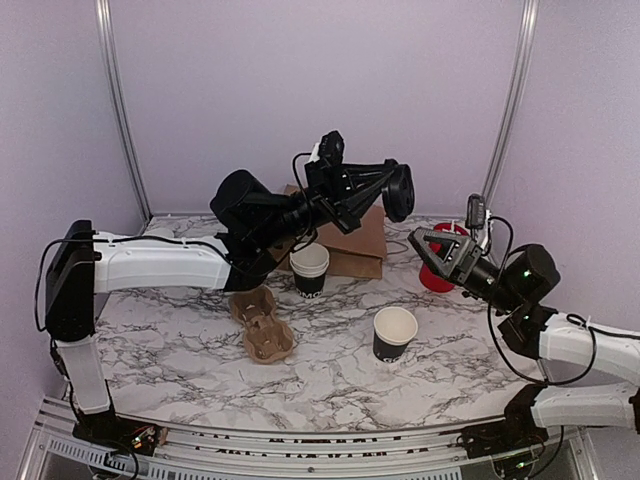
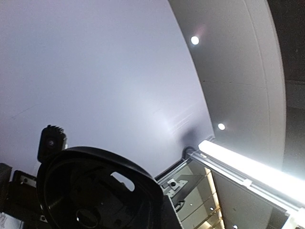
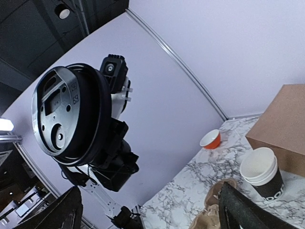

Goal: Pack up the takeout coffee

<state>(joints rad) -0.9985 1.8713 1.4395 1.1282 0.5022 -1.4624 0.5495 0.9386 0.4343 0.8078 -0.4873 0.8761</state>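
Note:
My left gripper is raised above the table and shut on a round black plastic lid, held on edge. The lid fills the lower left of the left wrist view and also shows in the right wrist view. No lidded cup is in view. Three lidless white-rimmed black cups stand on the marble table: two stacked in front of the brown paper bag, one nearer the front. My right gripper is open and empty, to the right of the lid and well higher than the red cylinder.
A brown cardboard cup carrier lies left of centre on the table. The right wrist view shows an orange bowl at the back wall, the bag, the two stacked cups and the carrier's edge.

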